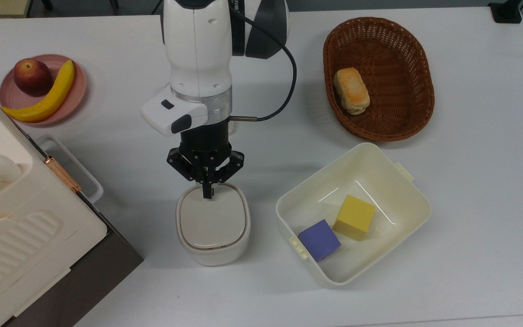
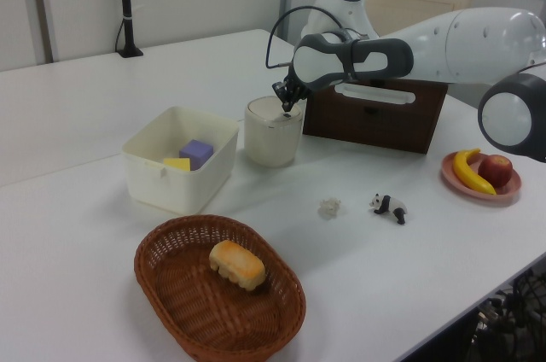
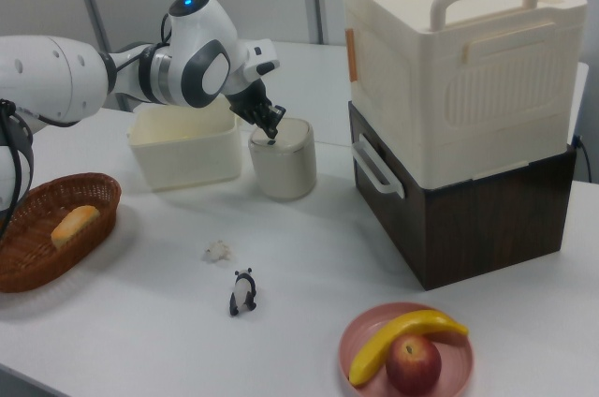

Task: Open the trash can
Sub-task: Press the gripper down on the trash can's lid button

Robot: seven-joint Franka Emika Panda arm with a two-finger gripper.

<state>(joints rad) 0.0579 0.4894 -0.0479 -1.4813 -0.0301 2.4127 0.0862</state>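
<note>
The trash can [image 1: 213,227] is a small cream-white bin with a flat beige lid lying shut; I also see the trash can [image 2: 272,133] in the left view and the trash can [image 3: 283,161] in the right view. My gripper [image 1: 207,193] points down over the lid's edge nearest the arm, fingers pressed together and shut with nothing between them. Its tips touch or hover just over the lid there. The same gripper [image 2: 285,108] sits at the can's top rim in the left view, and the gripper [image 3: 272,132] does so in the right view.
A cream tub [image 1: 407,200] with a yellow and a purple cube stands at the top view's right of the can. A wicker basket [image 1: 418,63] holds a bread roll. A large cream appliance [image 3: 459,79] on a brown box, a fruit plate [image 1: 77,91] and a toy panda [image 3: 243,291] are nearby.
</note>
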